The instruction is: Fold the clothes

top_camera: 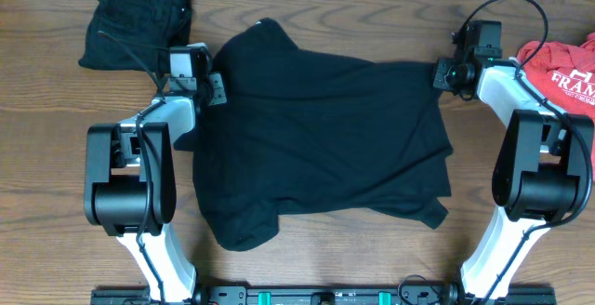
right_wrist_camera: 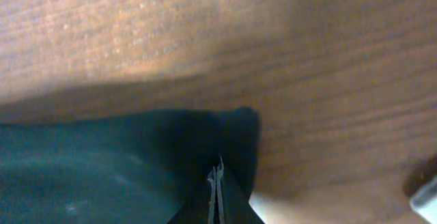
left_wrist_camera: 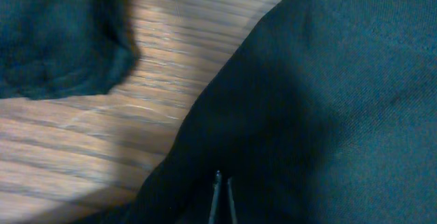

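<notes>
A black top (top_camera: 325,142) lies spread and rumpled across the middle of the table. My left gripper (top_camera: 216,89) sits at its upper left edge. In the left wrist view the thin fingertips (left_wrist_camera: 216,181) are slightly apart amid the dark fabric (left_wrist_camera: 328,101), just starting to open. At the top's upper right corner is my right gripper (top_camera: 444,72). In the right wrist view it (right_wrist_camera: 218,171) is shut on the corner of the black cloth (right_wrist_camera: 123,162), with bare wood beyond.
A second black garment (top_camera: 138,17) lies bunched at the back left and shows as a dark heap (left_wrist_camera: 54,39) in the left wrist view. A red tee with white letters (top_camera: 562,68) lies at the right edge, behind the right arm. Brown wooden table (top_camera: 56,156).
</notes>
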{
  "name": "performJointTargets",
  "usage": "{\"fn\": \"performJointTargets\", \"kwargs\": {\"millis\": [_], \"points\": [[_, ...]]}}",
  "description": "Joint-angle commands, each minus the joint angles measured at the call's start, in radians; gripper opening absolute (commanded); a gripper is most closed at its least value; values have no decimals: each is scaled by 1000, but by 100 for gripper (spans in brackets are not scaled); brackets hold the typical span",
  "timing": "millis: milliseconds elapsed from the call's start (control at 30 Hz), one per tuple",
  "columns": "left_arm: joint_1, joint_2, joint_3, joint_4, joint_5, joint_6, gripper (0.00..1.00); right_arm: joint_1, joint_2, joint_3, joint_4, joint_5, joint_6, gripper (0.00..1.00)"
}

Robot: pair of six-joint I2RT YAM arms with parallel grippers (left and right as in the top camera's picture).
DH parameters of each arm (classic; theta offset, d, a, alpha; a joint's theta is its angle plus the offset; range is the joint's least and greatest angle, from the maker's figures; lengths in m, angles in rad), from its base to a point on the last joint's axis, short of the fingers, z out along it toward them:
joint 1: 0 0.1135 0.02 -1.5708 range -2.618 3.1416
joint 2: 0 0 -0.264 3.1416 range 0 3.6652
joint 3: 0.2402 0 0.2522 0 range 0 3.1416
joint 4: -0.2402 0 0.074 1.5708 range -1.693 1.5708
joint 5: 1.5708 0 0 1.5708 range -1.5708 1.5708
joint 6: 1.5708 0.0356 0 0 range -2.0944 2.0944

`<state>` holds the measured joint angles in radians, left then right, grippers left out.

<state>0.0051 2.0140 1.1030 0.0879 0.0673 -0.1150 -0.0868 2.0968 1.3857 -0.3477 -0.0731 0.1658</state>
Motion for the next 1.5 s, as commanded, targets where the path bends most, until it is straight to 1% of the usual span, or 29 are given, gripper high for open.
{"fn": "performJointTargets", "kwargs": {"millis": [0, 33, 67, 200, 300, 367, 400, 500, 533, 600, 667, 700, 800, 867, 933, 1000, 1167, 1300, 1467], "points": [[25, 22, -8, -25, -66, -2, 22, 3, 44, 1, 16, 13, -14, 2], [26, 22, -8, -25, -66, -2, 31, 3, 45, 1, 19, 13, -14, 2], [27, 21, -8, -25, -66, -2, 34, 3, 45, 2, 20, 14, -14, 1], [26, 5, -8, -31, -58, -2, 38, 3, 21, 42, -18, 13, -14, 1], [26, -40, -8, -60, -50, -2, 47, 3, -22, 101, -97, 2, -14, 1], [26, -91, -8, -87, -50, -1, 59, 3, -69, 156, -175, -5, -14, 1], [26, -124, -8, -106, -50, -1, 61, 3, -91, 180, -210, -9, -14, 1], [21, -232, -8, -177, -49, -1, 63, 8, -179, 247, -350, -34, -14, 2], [17, -267, -8, -200, -49, -2, 65, 12, -211, 259, -394, -43, -14, 3], [3, -343, -8, -251, -49, -1, 68, 24, -279, 267, -479, -56, -14, 8], [-16, -401, -8, -296, -49, -2, 76, 43, -341, 267, -573, -71, -14, 13], [-27, -424, -8, -317, -48, -2, 81, 53, -365, 267, -623, -81, -14, 18], [-66, -465, -8, -380, -49, -18, 94, 92, -401, 265, -800, -92, -14, 41], [-89, -466, -8, -411, -49, -63, 96, 119, -400, 251, -903, -91, -14, 50], [-105, -459, -8, -436, -49, -95, 97, 141, -398, 205, -950, -92, -13, 59], [-117, -452, -8, -455, -48, -115, 98, 152, -399, 140, -954, -84, 0, 66], [-129, -449, -8, -504, -49, -119, 99, 118, -399, -39, -897, 36, 103, 73], [-129, -449, -8, -526, -49, -119, 99, 59, -398, -164, -791, 22, 95, 79], [-129, -449, -8, -528, -49, -119, 100, 6, -399, -271, -666, -58, -1, 81]]}}
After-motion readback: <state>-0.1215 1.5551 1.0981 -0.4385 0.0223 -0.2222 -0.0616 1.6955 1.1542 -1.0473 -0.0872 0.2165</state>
